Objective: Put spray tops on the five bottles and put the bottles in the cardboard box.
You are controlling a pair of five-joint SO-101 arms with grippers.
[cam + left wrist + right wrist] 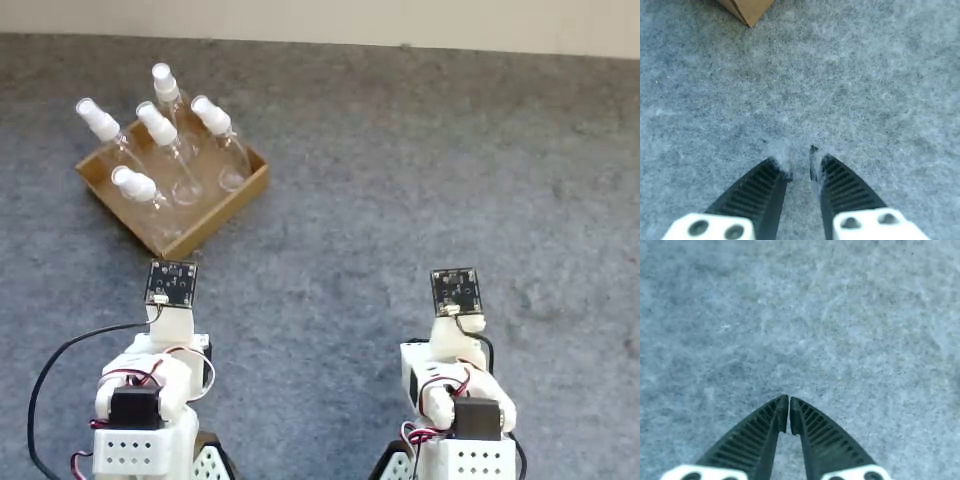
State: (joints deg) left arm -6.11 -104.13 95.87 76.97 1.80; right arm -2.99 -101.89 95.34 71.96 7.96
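Box: five bottles stand inside, each with a white top. Left gripper: jaws slightly parted, empty, the box ahead of them and apart. Right gripper: jaws closed on nothing, over carpet.

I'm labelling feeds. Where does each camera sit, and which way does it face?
High view: fixed above the table, looking down on the left arm, the right arm and the cardboard box of bottles.
Left wrist view: on the left arm's wrist, looking down past the slightly open left gripper at the table.
Right wrist view: on the right arm's wrist, looking down past the shut right gripper at the table.
Shared: high and left wrist views show the cardboard box.
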